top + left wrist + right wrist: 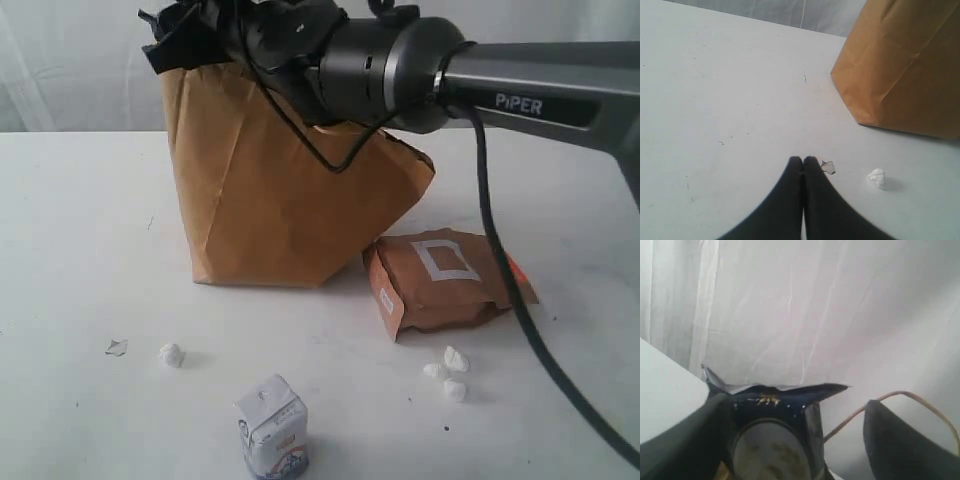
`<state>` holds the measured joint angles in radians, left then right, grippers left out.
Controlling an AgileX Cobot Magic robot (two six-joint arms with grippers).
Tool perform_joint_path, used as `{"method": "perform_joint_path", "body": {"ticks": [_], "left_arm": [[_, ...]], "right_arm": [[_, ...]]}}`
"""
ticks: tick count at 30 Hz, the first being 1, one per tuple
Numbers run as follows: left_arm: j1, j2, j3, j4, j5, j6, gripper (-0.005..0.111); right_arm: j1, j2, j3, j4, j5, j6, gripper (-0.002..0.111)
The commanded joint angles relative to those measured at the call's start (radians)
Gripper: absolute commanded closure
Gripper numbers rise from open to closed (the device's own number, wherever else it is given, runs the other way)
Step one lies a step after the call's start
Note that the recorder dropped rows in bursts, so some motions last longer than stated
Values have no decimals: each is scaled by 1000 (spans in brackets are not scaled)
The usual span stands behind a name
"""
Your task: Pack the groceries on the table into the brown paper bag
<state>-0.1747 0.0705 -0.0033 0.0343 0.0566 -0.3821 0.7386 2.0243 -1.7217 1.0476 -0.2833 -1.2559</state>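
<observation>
Tall kraft-brown paper bag stands on the white desk, toward the far edge by the pale curtain.

Grey right arm comes in from the desk's right edge, its wrist over the bag's mouth.

Right jaws: released, spread wide. A long dark-blue pasta packet with a clear window sits between them. It lies against one black finger, with an open gap to the other. The bag's pale cord handle loops through that gap.

Brown pouch with a white square lies flat just beside the bag's base, on the right-edge side.

Small white carton stands upright near the front edge, well apart from the bag.

Left jaws: clenched, empty, black fingers touching. They are well above bare desk, near a small grey scrap and a white crumb.
</observation>
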Motion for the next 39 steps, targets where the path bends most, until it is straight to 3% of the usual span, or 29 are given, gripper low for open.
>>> {"method": "perform_joint_path", "body": {"ticks": [1,3,8,14,16,20,23,26,30,39], "left_arm": [[3,-1,3,-4,-2,-4,107],[3,-1,3,-4,-2,-4,107],[3,-1,3,-4,-2,-4,107],[3,-1,3,-4,-2,-4,107],[3,-1,3,-4,-2,-4,107],[3,-1,3,-4,-2,-4,107],[3,-1,3,-4,-2,-4,107],[3,-1,3,-4,-2,-4,107],[3,-1,3,-4,-2,-4,107],[3,-1,3,-4,-2,-4,107]], "right_arm": [[-2,-14,-1,39,-2,3,42],[-2,-24,-1,39,10,3,44],[-2,-34,1,54,21,1,63],[-2,-78,1,87,32,-5,65],[-2,-82,1,113,32,-32,72],[-2,-106,1,410,-86,-342,97],[-2,-136,1,697,-299,-597,107],[10,-162,21,697,-509,-701,108],[10,-206,48,697,-556,-850,108],[-12,-357,200,697,-706,-859,108]]}}
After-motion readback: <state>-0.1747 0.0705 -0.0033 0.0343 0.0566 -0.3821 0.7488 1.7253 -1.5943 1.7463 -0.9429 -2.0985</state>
